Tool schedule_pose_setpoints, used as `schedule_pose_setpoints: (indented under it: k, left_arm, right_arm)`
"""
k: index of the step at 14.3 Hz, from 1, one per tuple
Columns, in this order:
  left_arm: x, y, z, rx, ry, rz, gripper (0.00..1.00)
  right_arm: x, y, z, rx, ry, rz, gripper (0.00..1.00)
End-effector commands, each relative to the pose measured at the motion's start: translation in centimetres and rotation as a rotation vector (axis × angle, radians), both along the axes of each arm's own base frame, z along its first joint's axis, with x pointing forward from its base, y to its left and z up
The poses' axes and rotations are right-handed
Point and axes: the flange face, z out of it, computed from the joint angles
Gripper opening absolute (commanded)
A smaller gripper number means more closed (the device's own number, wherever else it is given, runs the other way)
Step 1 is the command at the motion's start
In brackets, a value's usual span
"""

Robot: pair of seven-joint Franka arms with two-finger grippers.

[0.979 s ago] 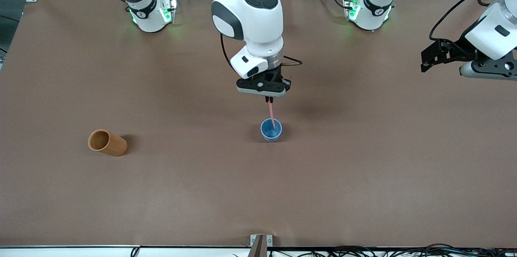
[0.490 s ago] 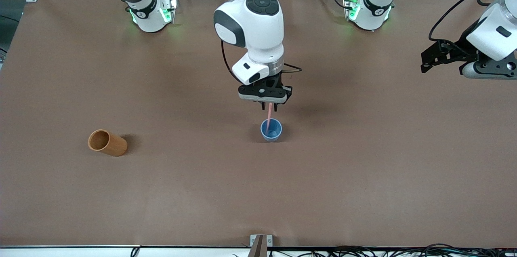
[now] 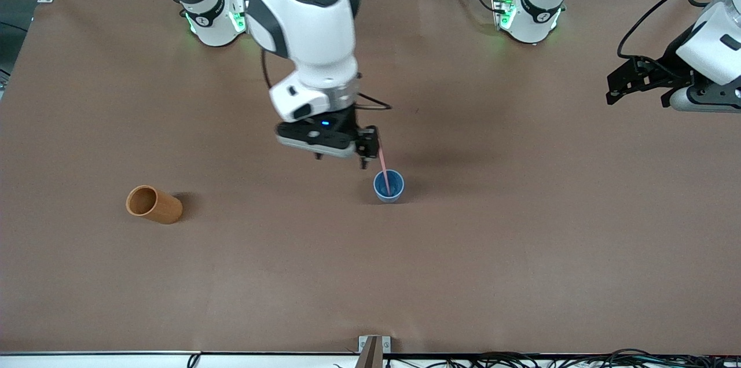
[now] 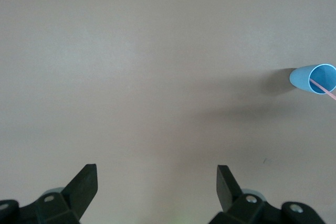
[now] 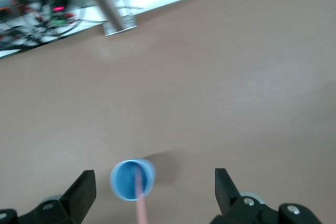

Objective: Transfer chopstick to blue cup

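Note:
The blue cup (image 3: pixel 388 186) stands upright mid-table. The pale pink chopstick (image 3: pixel 383 163) stands in it, leaning on the rim with its top tilted toward the right arm's end. My right gripper (image 3: pixel 340 158) is open and empty, high above the table, with one finger close to the stick's top. In the right wrist view the cup (image 5: pixel 131 180) and stick (image 5: pixel 139 195) show between the spread fingers of the right gripper (image 5: pixel 153 182). My left gripper (image 3: pixel 615 87) waits open and empty at the left arm's end; its wrist view (image 4: pixel 157 174) shows the cup (image 4: pixel 313 78) far off.
An orange-brown cylindrical cup (image 3: pixel 153 204) stands upright toward the right arm's end of the table, about as near the front camera as the blue cup. A metal bracket (image 3: pixel 373 348) sits at the table's near edge.
My right gripper released the chopstick into the blue cup, opened, and shifted toward the right arm's end. The stick now leans free in the cup. The left arm barely moved.

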Motion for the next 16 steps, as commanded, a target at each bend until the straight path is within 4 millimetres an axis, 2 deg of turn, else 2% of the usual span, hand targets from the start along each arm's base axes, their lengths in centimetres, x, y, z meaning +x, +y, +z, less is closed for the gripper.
schedule_pose_setpoints:
  k: [1, 4, 6, 8, 11, 14, 16]
  left_arm:
    - [0.2, 0.2, 0.6, -0.014, -0.011, 0.004, 1.0]
    - [0.4, 0.1, 0.4, -0.012, -0.008, 0.003, 1.0]
    - [0.4, 0.2, 0.4, -0.014, -0.008, 0.003, 1.0]
    - [0.4, 0.2, 0.4, -0.014, -0.008, 0.001, 1.0]
    - [0.4, 0.2, 0.7, -0.013, -0.015, -0.002, 1.0]
    - [0.4, 0.1, 0.6, -0.014, -0.013, -0.005, 1.0]
    - [0.6, 0.2, 0.3, -0.014, -0.008, -0.002, 1.0]
  right_arm:
    - [0.1, -7.0, 3.6, -0.082, 0.09, 0.006, 1.0]
    - [0.5, -15.1, 6.0, -0.085, 0.16, 0.016, 1.0]
    - [-0.3, -21.1, 7.2, -0.079, 0.189, 0.046, 1.0]
    - [-1.6, -26.5, 7.5, -0.087, 0.214, 0.045, 1.0]
    - [-3.0, -32.6, 7.8, -0.093, 0.235, 0.042, 1.0]
    - [-2.8, -39.9, 8.3, -0.095, 0.274, 0.082, 1.0]
    - [-2.9, -43.5, 9.1, -0.07, 0.282, 0.071, 1.0]
